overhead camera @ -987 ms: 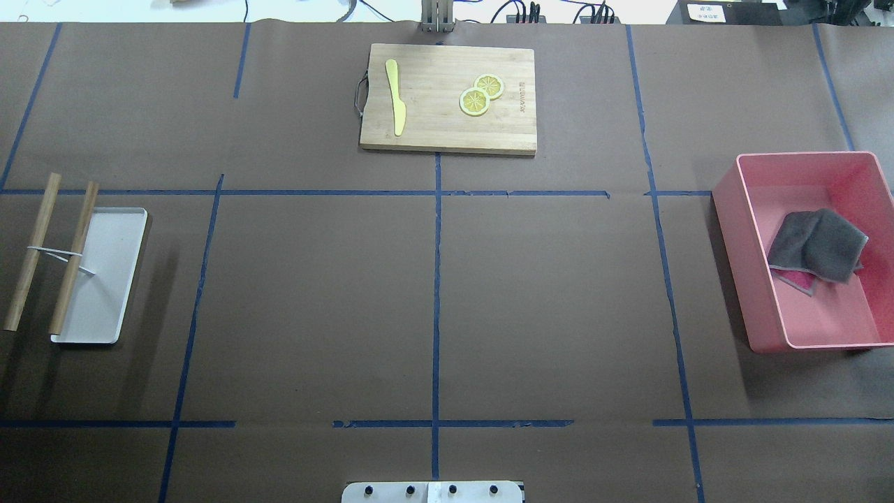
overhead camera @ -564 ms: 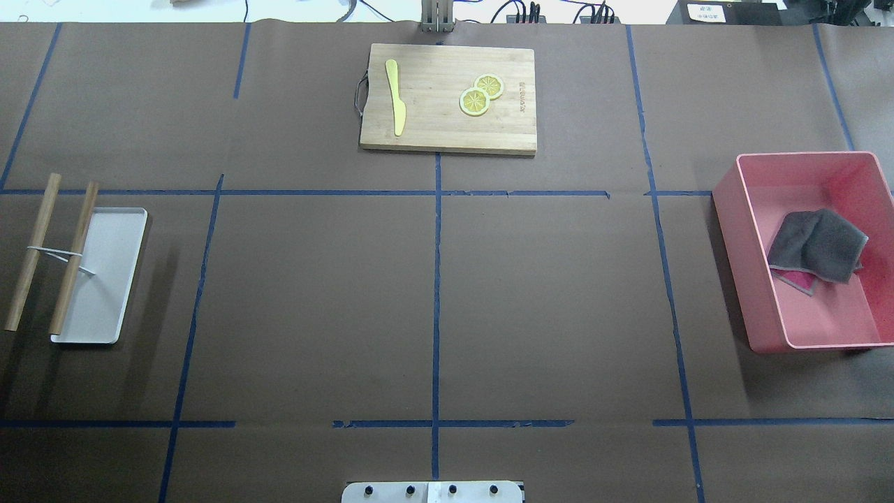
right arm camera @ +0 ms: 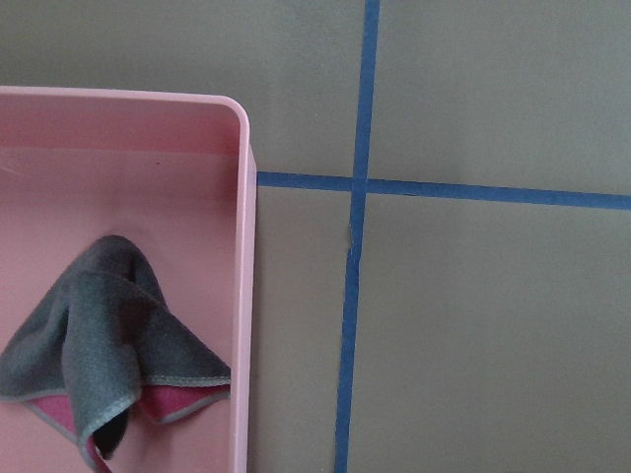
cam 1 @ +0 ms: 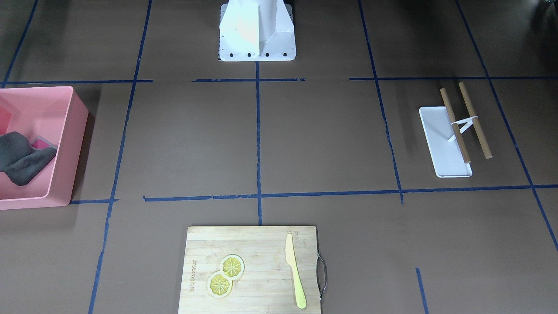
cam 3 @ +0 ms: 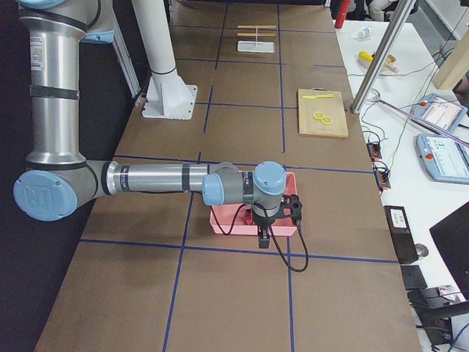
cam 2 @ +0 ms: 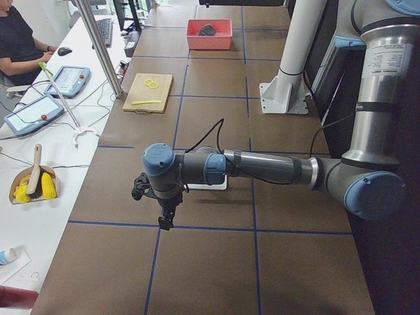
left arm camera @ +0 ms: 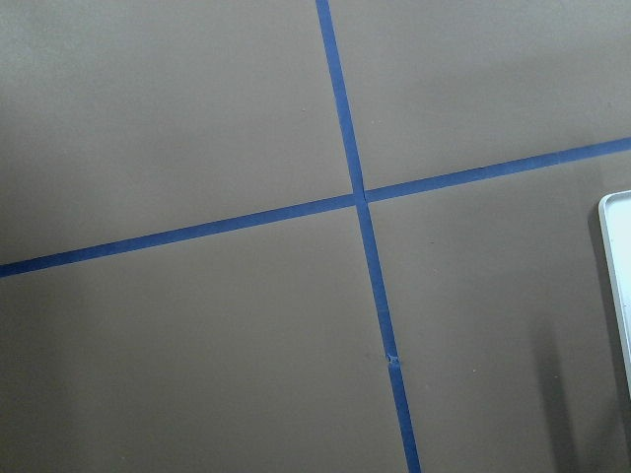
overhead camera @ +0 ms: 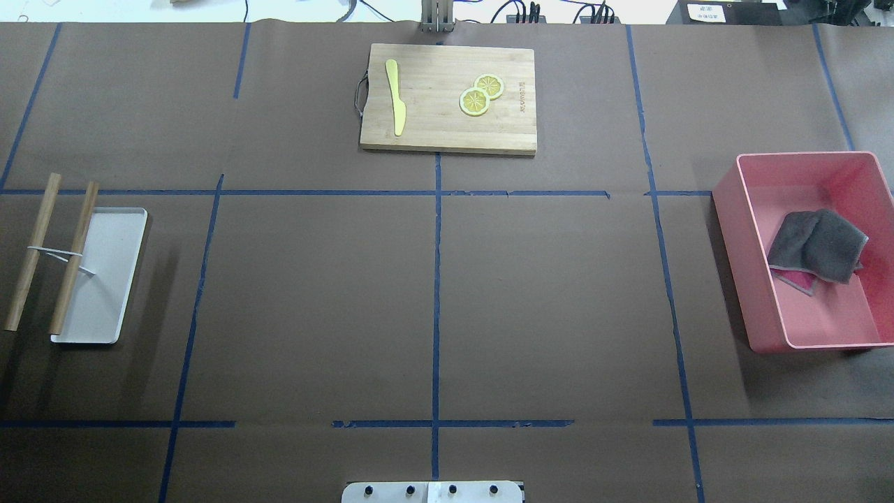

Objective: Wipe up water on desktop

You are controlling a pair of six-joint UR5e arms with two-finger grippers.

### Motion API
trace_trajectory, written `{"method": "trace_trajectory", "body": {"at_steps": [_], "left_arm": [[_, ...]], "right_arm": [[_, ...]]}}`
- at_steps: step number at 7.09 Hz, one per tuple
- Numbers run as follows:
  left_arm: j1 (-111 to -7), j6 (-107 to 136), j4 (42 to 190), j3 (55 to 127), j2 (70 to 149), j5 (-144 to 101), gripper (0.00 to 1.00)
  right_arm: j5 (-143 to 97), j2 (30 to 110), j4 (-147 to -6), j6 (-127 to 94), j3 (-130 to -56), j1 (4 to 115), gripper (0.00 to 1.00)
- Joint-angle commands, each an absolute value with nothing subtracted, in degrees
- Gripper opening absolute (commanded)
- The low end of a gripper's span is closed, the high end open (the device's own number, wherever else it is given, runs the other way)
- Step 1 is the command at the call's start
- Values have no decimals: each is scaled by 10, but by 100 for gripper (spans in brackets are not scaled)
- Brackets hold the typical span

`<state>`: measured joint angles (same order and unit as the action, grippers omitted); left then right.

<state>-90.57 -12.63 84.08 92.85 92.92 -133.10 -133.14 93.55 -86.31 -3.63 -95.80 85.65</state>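
Note:
The desktop (overhead camera: 314, 300) is a matte dark-brown surface crossed by blue tape lines; no water shows on it in any view. A grey cloth (overhead camera: 817, 246) with a pink underside lies crumpled in a pink bin (overhead camera: 730, 230) at the right edge, also seen in the right wrist view as the cloth (right arm camera: 94, 345). My left gripper (cam 2: 165, 220) hangs over the desktop near the left end, and my right gripper (cam 3: 264, 240) hovers over the desktop just beyond the pink bin, at the right end. Both show only in the side views, so I cannot tell whether they are open or shut.
A wooden cutting board (overhead camera: 447, 133) at the far middle carries a yellow knife (overhead camera: 396, 98) and two lemon slices (overhead camera: 475, 102). A white tray (overhead camera: 105, 279) with two banded wooden sticks (overhead camera: 31, 251) lies at the left. A person (cam 2: 16, 39) sits at the side desk.

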Motion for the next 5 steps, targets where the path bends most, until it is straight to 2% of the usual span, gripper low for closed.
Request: {"method": "trace_trajectory", "body": {"at_steps": [1, 5], "left_arm": [[-889, -122, 839, 927, 929, -1332, 100], [-885, -121, 838, 927, 932, -1332, 100]], "right_arm": [[-1335, 923, -874, -31, -959, 857, 100], [-1334, 901, -941, 19, -955, 853, 100]]}}
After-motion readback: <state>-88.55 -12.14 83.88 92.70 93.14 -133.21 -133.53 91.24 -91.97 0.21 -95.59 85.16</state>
